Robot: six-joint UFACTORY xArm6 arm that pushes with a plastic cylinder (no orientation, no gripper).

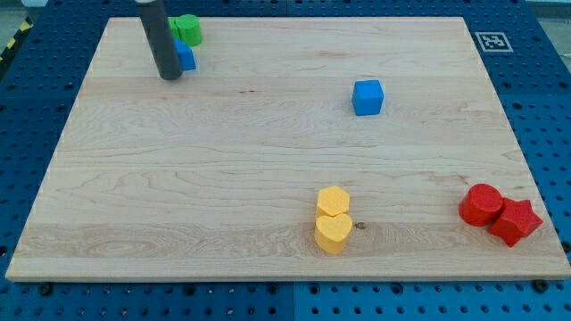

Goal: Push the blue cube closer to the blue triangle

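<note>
tip (pixel 169 77) far-left, touching blue triangle (pixel 186 57) beside green block (pixel 187 29) | blue cube (pixel 368 97) well apart right, so unpushed | no gripper, plain rod | tabletop (pixel 223 178)

my tip (pixel 169 77) is sitting at the view's top left against the half-hidden blue triangle (pixel 186 56), just below a green block (pixel 187 29), while the blue cube (pixel 368 97) is lying well apart toward the view's right.

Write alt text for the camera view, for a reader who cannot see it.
My tip rests at the wooden board's top left, touching a partly hidden blue block beside a green block; the blue cube sits apart, right of centre. Two yellow blocks touch near the bottom; two red blocks touch at bottom right.
</note>
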